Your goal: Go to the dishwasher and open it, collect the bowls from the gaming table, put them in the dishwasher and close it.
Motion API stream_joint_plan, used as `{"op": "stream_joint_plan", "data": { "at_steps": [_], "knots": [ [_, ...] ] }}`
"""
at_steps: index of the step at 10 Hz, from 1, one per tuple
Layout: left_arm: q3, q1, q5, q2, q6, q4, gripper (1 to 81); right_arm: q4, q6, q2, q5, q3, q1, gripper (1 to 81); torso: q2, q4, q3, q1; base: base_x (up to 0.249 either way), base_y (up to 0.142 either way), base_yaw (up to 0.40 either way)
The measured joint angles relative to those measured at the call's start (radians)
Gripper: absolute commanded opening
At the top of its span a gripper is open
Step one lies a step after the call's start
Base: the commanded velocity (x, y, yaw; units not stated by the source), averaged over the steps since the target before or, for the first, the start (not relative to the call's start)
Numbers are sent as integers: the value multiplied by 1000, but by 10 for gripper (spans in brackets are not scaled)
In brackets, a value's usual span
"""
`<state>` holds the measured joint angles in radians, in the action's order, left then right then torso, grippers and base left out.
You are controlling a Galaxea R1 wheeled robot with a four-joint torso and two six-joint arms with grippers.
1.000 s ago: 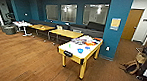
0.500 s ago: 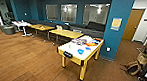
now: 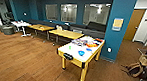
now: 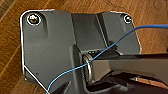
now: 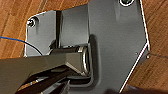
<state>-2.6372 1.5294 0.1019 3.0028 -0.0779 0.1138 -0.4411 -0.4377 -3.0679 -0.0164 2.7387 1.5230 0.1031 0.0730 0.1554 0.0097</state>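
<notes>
Head view: the gaming table (image 3: 74,55), white-topped with yellow sides and a black slot at its near end, stood on the wooden floor (image 3: 22,62) beside a teal pillar (image 3: 119,26). A bright blue bowl (image 3: 81,53) lay near that end, with a paler one (image 3: 88,49) just beyond it and a small green cup (image 3: 69,47) toward the table's other side. Colourful clutter covered the far end. Wooden tables (image 3: 65,33) stood behind. Wrist views: dark robot plates above floorboards; whether either pincer was open or closed could not be told.

Soft, blurred views; ceiling lights glare in the windows (image 3: 91,13), and the wood floor (image 3: 25,60) stays evenly lit.
</notes>
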Motion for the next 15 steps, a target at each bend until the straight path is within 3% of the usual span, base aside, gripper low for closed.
{"op": "stream_joint_plan", "data": {
  "at_steps": [6, 15],
  "knots": [
    [-1, 1, 0, -1, 0, 0, 811, 0, 0, -7, 1, 0, 3, 811, 0, 0, 0, 0, 121, 68, 0],
    [-1, 1, 2, -6, 0, 0, 811, 0, 0, -7, -4, 0, 1, 811, 0, 0, 0, 0, 132, 14, 0]
  ]
}}
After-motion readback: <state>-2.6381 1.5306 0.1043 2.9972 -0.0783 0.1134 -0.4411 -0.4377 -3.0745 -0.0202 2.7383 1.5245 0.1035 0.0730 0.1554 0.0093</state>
